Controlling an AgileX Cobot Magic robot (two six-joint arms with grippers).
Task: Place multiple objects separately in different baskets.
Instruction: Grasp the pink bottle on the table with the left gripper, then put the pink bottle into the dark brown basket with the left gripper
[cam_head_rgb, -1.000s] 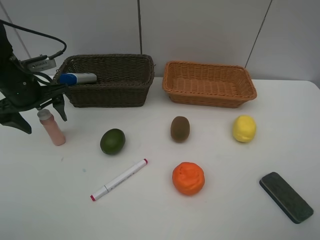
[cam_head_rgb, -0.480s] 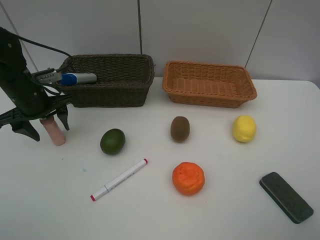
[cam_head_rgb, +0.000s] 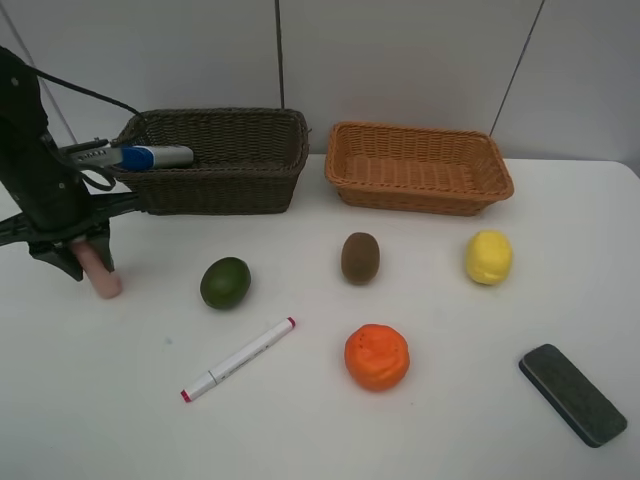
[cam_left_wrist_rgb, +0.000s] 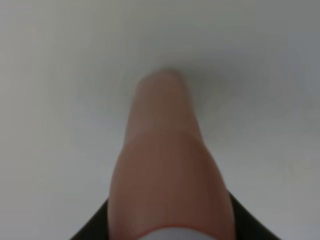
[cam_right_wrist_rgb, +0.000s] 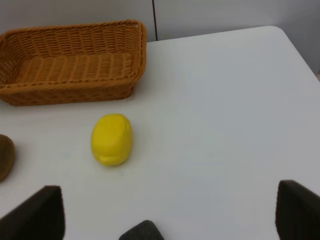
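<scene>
Eight objects and two baskets shared your white table (cam_head_rgb: 450, 440), a plain matte top set against a pale grey panelled wall (cam_head_rgb: 400, 50) with dark seams. At the far edge the dark brown basket (cam_head_rgb: 225, 185) stood left of the light orange-tan basket (cam_head_rgb: 420, 190), near it but apart. The white blue-capped bottle (cam_head_rgb: 155, 157) lay at the dark basket's left end, cap pointing left. Nearer you were the green lime (cam_head_rgb: 225, 283), brown kiwi (cam_head_rgb: 360, 257) and yellow lemon (cam_head_rgb: 488, 257), then the white marker (cam_head_rgb: 238, 359), orange (cam_head_rgb: 377, 357) and dark eraser block (cam_head_rgb: 572, 394) at the near right.

Your left gripper (cam_head_rgb: 85, 252) was down over the small pink bottle (cam_head_rgb: 103, 280), left of the lime. From the high camera the grip was hard to read. The left wrist view showed dark fingers (cam_left_wrist_rgb: 92, 227) pressed against both sides of the bottle, closed on it, its base on the table.

Only the right wrist view caught your right gripper (cam_right_wrist_rgb: 167, 212). It was spread wide with nothing in it, above the table near the lemon, and the tan basket lay beyond.
</scene>
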